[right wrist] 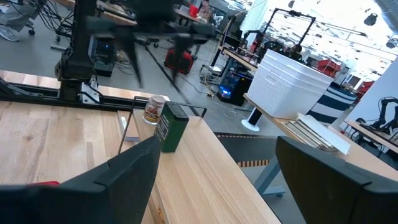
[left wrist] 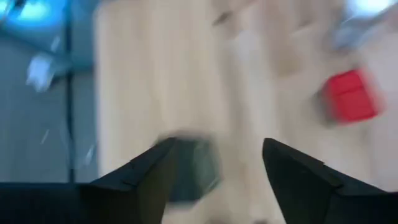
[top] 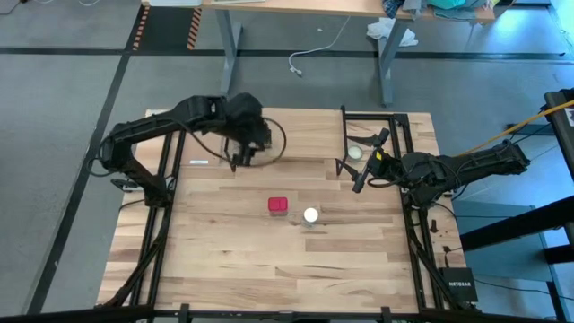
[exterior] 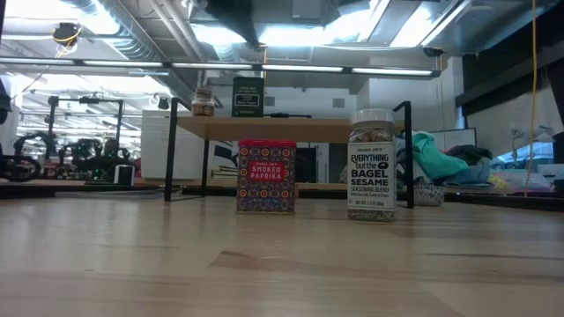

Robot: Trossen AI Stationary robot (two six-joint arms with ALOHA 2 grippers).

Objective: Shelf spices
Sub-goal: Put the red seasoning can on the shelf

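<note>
The shelf stands at the table's far side. On its board rest the tan-grey round jar and the dark square tin, both upright; the right wrist view shows the jar and the tin too. The red square box and the clear white-lidded jar stand on the tabletop at mid-table. My left gripper hangs open over the shelf, just above the tin and apart from it. My right gripper hovers open near the table's right side.
A black metal frame stands at the table's far right corner, with a short pale round container inside it, close to my right gripper. Bare tabletop lies toward the near edge. Other desks and equipment fill the room behind.
</note>
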